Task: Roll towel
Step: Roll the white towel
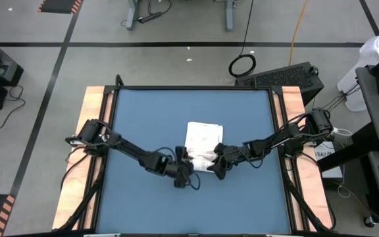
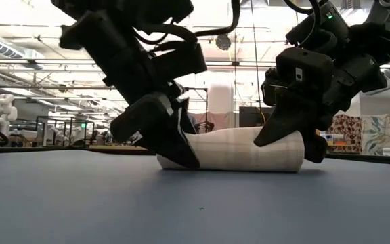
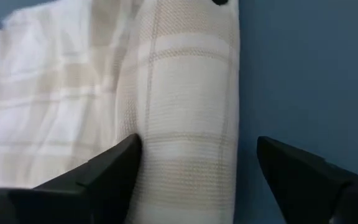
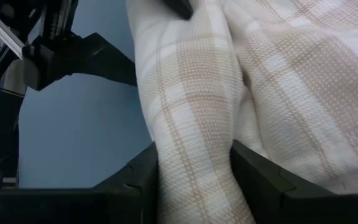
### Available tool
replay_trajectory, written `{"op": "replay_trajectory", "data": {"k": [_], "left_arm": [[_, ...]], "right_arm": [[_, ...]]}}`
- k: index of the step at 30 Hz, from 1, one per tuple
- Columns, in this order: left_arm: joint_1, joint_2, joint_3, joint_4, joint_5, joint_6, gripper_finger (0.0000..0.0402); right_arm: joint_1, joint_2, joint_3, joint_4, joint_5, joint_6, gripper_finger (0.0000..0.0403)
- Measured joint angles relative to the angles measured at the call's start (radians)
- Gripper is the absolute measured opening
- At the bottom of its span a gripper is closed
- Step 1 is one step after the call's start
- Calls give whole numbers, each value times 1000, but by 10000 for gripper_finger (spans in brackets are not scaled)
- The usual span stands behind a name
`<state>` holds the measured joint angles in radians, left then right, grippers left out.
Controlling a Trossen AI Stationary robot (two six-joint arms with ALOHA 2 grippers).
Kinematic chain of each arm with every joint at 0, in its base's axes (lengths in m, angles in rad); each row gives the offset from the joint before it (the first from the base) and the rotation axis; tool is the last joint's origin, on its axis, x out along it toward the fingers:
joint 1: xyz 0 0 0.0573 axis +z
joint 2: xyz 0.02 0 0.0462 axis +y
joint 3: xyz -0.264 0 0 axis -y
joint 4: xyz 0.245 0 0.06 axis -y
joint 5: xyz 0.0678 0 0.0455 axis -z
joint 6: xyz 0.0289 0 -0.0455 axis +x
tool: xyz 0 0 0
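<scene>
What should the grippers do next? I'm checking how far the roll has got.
Probably close the left gripper on the roll, then turn it further onto the flat part. The towel is only partly rolled: a roll lies at its near edge and flat cloth remains beyond. The right gripper pinches one end, while the left stands open around the other.

I see the towel (image 1: 202, 139) as white, crossed by a faint beige plaid of thin lines, with a fine waffle-like weave up close. It lies on my plain blue table (image 1: 143, 112), edged by pale wooden side rails (image 1: 92, 105). Both grippers, left gripper (image 1: 188, 166) and right gripper (image 1: 214, 162), are matte black.
</scene>
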<state>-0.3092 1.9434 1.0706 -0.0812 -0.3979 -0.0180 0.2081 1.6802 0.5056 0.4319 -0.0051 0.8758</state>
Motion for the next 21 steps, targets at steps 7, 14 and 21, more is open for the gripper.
{"op": "replay_trajectory", "data": {"k": [7, 14, 21], "left_arm": [[59, -3, 1, -1, 100, -2, 239], [125, -4, 2, 0, 256, -10, 152], [181, -3, 1, 1, 428, -89, 129]], "right_arm": [[2, -53, -3, -14, 4, -46, 175], [25, -203, -5, -200, 58, -142, 233], [163, -313, -6, -257, 278, -392, 258]]}}
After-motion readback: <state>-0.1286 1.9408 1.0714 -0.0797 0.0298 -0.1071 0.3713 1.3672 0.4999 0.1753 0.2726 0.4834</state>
